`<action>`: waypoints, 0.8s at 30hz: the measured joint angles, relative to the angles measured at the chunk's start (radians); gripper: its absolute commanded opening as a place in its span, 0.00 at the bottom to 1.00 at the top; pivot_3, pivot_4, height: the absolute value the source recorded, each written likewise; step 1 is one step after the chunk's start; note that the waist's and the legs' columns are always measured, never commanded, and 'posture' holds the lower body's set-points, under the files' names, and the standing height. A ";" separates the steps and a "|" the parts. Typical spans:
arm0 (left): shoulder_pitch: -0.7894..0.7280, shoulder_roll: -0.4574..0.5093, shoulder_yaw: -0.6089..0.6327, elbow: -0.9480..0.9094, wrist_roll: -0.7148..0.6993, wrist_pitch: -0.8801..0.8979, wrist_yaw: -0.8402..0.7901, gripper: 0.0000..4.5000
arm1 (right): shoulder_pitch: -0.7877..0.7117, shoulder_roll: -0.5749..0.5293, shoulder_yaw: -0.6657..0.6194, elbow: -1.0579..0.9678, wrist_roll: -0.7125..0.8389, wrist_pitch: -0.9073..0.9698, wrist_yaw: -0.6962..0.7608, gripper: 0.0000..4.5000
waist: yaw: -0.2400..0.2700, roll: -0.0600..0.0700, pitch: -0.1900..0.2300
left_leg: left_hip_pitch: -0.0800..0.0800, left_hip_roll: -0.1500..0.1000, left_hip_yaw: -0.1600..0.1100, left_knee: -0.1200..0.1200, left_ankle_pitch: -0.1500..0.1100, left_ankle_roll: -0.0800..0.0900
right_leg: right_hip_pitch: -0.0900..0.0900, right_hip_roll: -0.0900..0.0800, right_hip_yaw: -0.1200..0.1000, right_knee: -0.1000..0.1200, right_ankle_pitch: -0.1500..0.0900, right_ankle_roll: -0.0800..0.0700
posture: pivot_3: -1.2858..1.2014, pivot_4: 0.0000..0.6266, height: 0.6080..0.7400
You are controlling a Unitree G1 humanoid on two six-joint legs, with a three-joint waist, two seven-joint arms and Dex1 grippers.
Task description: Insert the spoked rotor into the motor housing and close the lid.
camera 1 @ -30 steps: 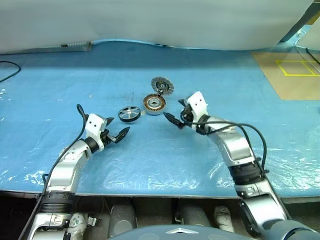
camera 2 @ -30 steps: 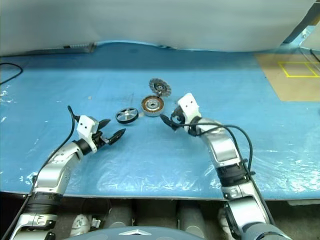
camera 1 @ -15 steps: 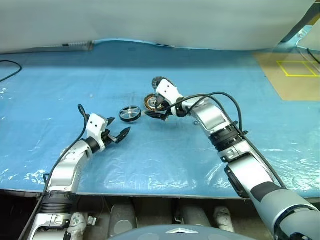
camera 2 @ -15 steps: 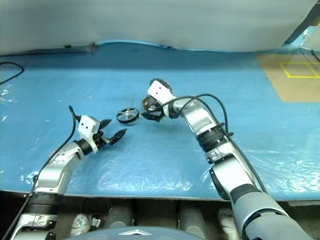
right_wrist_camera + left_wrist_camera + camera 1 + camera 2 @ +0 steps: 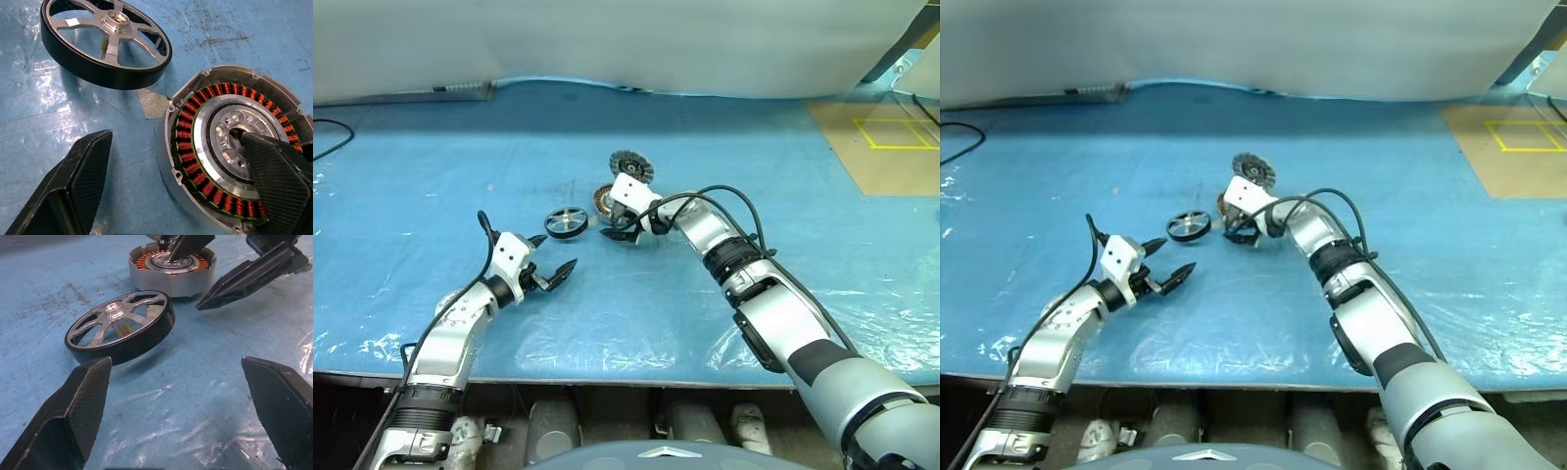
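The spoked rotor [image 5: 567, 222], black-rimmed with silver spokes, lies flat on the blue table. Just to its right stands the motor housing [image 5: 230, 147], a silver cup ringed with copper windings. The slotted grey lid [image 5: 631, 165] lies just beyond the housing. My right gripper [image 5: 176, 142] is open and straddles the housing's wall, one finger over the silver centre and the other above the table between housing and rotor. Nearer to me than the rotor, my left gripper [image 5: 176, 363] hangs open and empty, pointing at the rotor [image 5: 122, 325].
A blue plastic sheet [image 5: 460, 147] covers the table, whose front edge [image 5: 607, 382] runs close to me. A tan board with yellow tape [image 5: 886, 137] lies at the far right. A black cable [image 5: 328, 137] curls at the far left.
My right gripper swung left and forward, dropping from the right of the housing to straddle its wall. The left gripper has stayed about where it was.
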 measured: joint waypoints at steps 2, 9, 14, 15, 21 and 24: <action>0.000 -0.002 -0.014 0.001 0.004 -0.008 -0.006 1.00 | -0.007 0.001 0.000 0.018 -0.018 -0.011 0.001 0.99 | 0.000 0.000 0.000 | 0.000 0.000 0.000 0.001 0.000 0.000 | 0.000 0.000 0.000 0.001 0.000 0.000 | 0.52 0.24 1.00; -0.014 -0.023 -0.035 0.041 0.016 -0.040 -0.013 1.00 | -0.050 0.007 0.046 0.043 -0.101 0.011 0.056 0.99 | 0.000 0.000 0.000 | 0.001 0.001 0.000 0.004 0.000 0.000 | 0.001 0.000 0.000 0.002 0.001 -0.001 | 0.52 0.24 1.00; -0.013 -0.033 -0.034 0.051 0.016 -0.059 -0.013 1.00 | -0.074 0.013 0.071 0.068 -0.156 -0.001 0.063 0.78 | 0.001 0.001 -0.001 | 0.002 0.001 0.000 0.004 0.000 0.000 | 0.002 0.000 0.000 0.002 0.001 -0.001 | 0.52 0.24 1.00; -0.011 -0.034 -0.034 0.051 0.016 -0.060 -0.013 1.00 | -0.078 0.014 0.071 0.071 -0.164 -0.001 0.063 0.72 | 0.001 0.001 -0.001 | 0.003 0.001 0.000 0.004 0.000 0.000 | 0.002 0.000 0.000 0.002 0.001 -0.001 | 0.52 0.24 1.00; 0.033 -0.037 -0.037 0.051 0.027 -0.118 -0.017 1.00 | -0.036 -0.008 0.068 -0.014 -0.176 0.023 0.112 0.41 | 0.001 0.002 -0.002 | 0.004 0.002 0.000 0.003 -0.001 0.000 | 0.004 0.000 0.000 0.001 0.001 -0.001 | 0.52 0.24 1.00; 0.067 -0.039 -0.040 0.051 0.026 -0.149 -0.039 1.00 | 0.043 -0.049 0.067 -0.172 -0.176 0.089 0.150 0.41 | 0.005 0.002 -0.003 | 0.006 0.002 0.000 0.003 -0.001 0.001 | 0.006 0.000 0.000 0.001 0.001 -0.001 | 0.52 0.24 1.00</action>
